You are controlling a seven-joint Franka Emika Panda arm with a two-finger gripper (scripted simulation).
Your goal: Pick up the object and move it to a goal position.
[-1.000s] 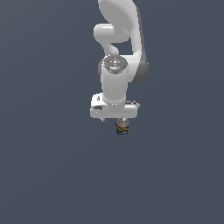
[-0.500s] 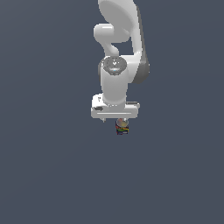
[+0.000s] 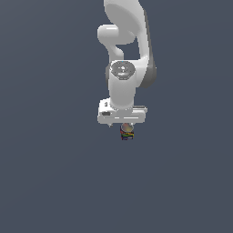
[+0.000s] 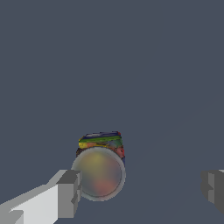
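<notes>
Little has shifted since the earlier frames: the gripper [image 3: 124, 124] is still poised over the can [image 3: 127, 133]. In the wrist view, its fingers [image 4: 68, 194] are spread wide, the can [image 4: 99, 164] beside one, well apart from the other; this gap is also visible in the exterior view.

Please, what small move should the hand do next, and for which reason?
Probably shift the hand sideways to centre it on the can, then close. In the wrist view the jaws stand wide open: one finger sits right beside the can, the other is far off. The can stands upright, not yet gripped, so closing now might push it sideways.
</notes>
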